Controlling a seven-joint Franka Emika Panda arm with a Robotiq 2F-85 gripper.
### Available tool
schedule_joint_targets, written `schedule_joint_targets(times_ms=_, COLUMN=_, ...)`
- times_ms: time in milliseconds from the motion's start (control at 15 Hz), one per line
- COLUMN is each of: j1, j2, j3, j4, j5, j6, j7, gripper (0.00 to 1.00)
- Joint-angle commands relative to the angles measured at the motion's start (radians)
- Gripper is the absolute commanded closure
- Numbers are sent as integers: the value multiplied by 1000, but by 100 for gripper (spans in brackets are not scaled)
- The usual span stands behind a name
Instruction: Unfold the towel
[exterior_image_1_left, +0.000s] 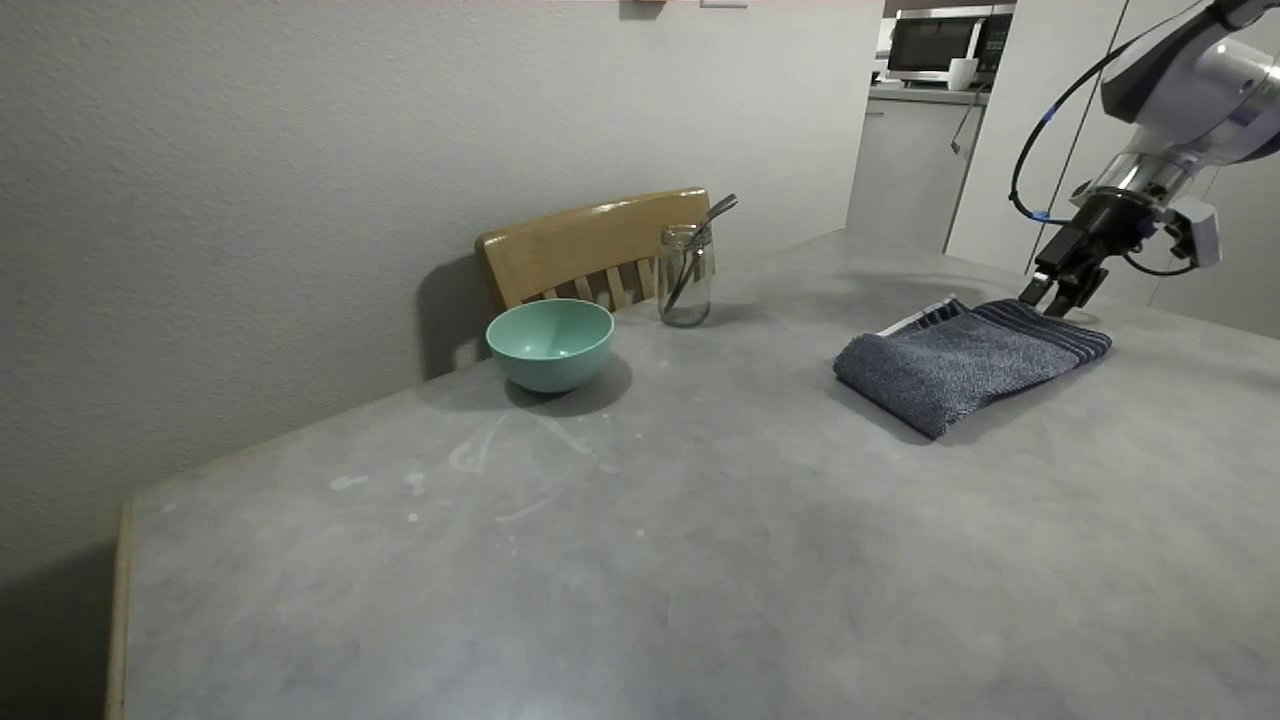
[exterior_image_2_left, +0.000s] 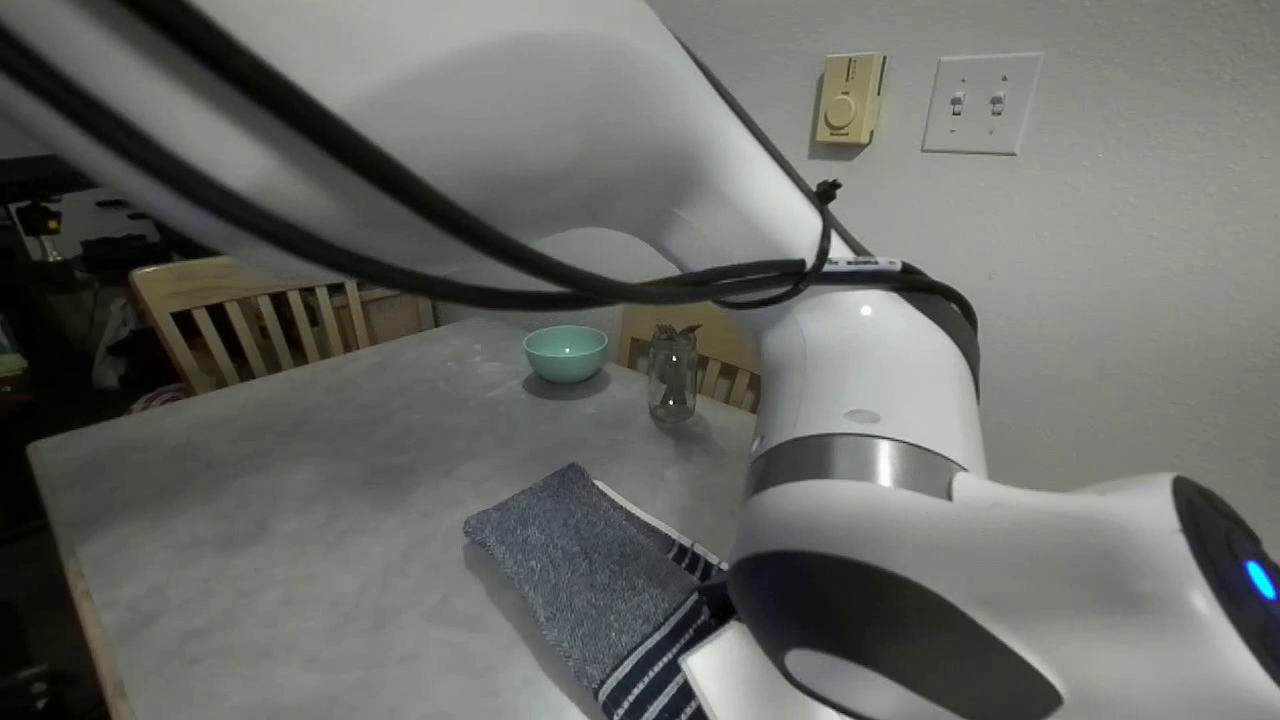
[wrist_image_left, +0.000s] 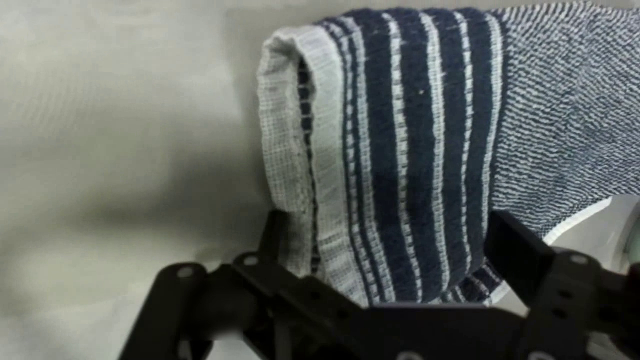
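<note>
Towel (exterior_image_1_left: 965, 365) is folded just below the claw (wrist_image_left: 390, 220), fingers (wrist_image_left: 510, 245) spread either side of its striped end; nothing's gripped yet, so pretty much all the unfolding looks left undone.

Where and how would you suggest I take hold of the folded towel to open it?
I'd probably pinch the upper layer's pale hem at the striped end of the towel, coming from above that end: the wrist view shows it parted from the lower hem by a dark gap, so the open tool might catch that layer alone.
</note>
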Motion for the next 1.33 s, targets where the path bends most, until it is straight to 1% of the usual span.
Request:
schedule_joint_targets(times_ms=0, j1=26, j2=7, j3=-11, j4=-10, j5=-38, j6=-8, j7=27, gripper=0)
schedule_joint_targets(times_ms=67, j1=27, j2=7, j3=-10, j4=-8, j5=-43, j6=-8, j7=34, gripper=25)
schedule_joint_targets(times_ms=133, j1=26, j2=5, j3=-9, j4=-8, j5=-49, j6=-7, j7=37, gripper=26)
schedule_joint_targets(times_ms=267, j1=24, j2=3, j3=-7, j4=-6, j5=-53, j6=-5, j7=40, gripper=42)
schedule_joint_targets(times_ms=333, j1=23, j2=3, j3=-7, j4=-6, j5=-53, j6=-3, j7=42, gripper=47)
schedule_joint_targets(times_ms=600, j1=28, j2=-14, j3=-12, j4=-19, j5=-58, j6=6, j7=61, gripper=76)
schedule_joint_targets(times_ms=800, j1=57, j2=-73, j3=-28, j4=-67, j5=-73, j6=26, j7=132, gripper=98)
schedule_joint_targets(times_ms=933, j1=82, j2=-130, j3=-36, j4=-113, j5=-89, j6=63, j7=180, gripper=100)
schedule_joint_targets(times_ms=1133, j1=147, j2=-244, j3=-62, j4=-205, j5=-141, j6=142, j7=250, gripper=98)
schedule_joint_targets(times_ms=1267, j1=187, j2=-311, j3=-73, j4=-248, j5=-186, j6=152, j7=277, gripper=98)
